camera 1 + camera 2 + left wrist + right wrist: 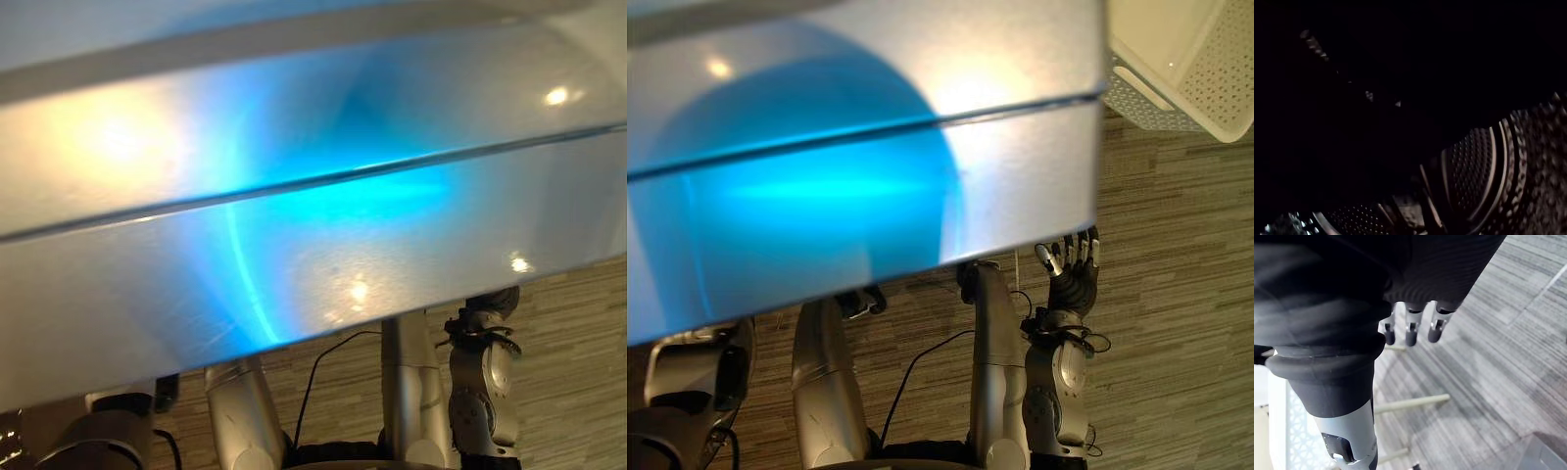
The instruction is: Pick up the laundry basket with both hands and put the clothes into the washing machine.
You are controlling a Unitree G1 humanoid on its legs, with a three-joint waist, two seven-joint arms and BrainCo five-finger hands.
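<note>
Silver-grey metal washing machine looms over everything, glowing blue. The left wrist view peers into its dark perforated steel drum; the left hand's state, I cannot tell. The white perforated plastic laundry basket sits on a pale-legged stand above the grey striped floor, one o'clock from the right hand and well apart. That hand's fingers are straight, holding nothing, and it looks the nearer.
</note>
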